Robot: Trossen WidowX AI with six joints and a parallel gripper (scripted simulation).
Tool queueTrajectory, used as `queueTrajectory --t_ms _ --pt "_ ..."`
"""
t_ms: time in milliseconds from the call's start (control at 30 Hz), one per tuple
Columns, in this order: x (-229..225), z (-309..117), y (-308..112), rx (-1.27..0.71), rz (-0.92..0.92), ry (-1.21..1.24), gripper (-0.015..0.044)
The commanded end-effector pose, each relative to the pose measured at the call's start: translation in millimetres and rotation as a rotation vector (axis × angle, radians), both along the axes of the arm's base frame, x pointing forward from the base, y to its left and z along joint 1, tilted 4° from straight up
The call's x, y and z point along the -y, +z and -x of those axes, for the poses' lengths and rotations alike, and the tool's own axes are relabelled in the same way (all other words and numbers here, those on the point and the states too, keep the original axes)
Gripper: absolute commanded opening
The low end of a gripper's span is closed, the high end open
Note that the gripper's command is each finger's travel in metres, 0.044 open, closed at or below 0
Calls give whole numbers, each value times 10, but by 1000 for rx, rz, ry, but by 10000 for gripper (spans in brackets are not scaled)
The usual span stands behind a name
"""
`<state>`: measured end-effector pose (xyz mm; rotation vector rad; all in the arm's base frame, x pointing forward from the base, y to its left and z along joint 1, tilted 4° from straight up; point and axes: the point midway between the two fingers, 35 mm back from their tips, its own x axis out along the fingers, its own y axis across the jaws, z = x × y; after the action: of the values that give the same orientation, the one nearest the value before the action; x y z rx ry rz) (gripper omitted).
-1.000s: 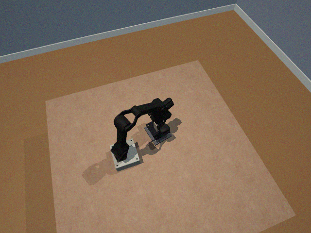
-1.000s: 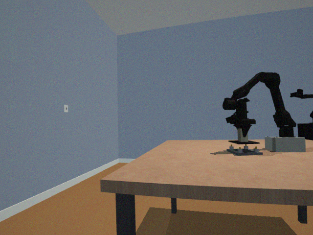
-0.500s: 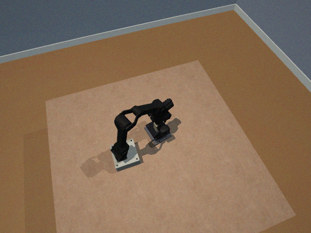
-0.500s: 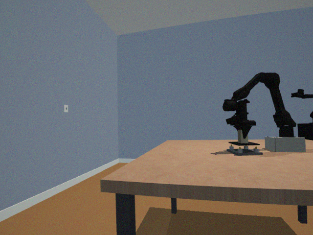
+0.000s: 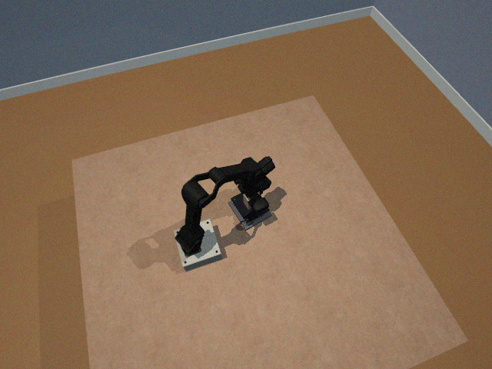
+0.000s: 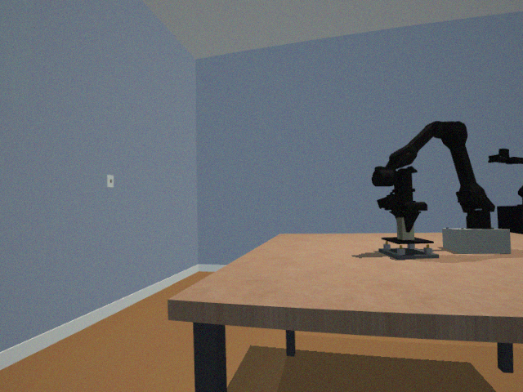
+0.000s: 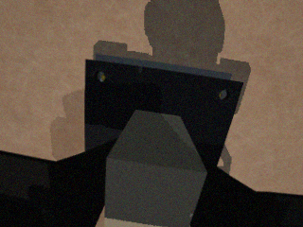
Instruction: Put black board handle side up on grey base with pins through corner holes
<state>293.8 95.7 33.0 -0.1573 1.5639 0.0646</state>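
Tool [image 5: 250, 204] [image 6: 405, 229] [image 7: 153, 146], part-open, grips handle [image 5: 247, 201] [image 6: 404, 229] [image 7: 155, 189] w/ board [image 5: 237, 203] [image 6: 407, 240] [image 7: 123, 101] above base [image 5: 247, 227] [image 6: 407, 255] [image 7: 163, 66], frame right; best lowered level, pins centred in holes.

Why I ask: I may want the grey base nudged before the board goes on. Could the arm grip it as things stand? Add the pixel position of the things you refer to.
Probably not: the jaws are shut on the handle [image 5: 246, 201] [image 6: 404, 229] [image 7: 153, 189], and the black board [image 5: 238, 204] [image 6: 420, 241] [image 7: 123, 101] hangs over the grey base [image 5: 260, 219] [image 6: 412, 255] [image 7: 163, 66], blocking access from above.
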Motion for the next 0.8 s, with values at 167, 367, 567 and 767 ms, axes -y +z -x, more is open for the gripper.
queueTrajectory --t_ms 167,367,567,767 --pt "13 32 -34 -3 1 6 0" --pt "10 22 -52 -3 1 7 0" --pt "7 7 -79 -2 1 6 0" --pt "7 11 -70 -4 1 1 131"
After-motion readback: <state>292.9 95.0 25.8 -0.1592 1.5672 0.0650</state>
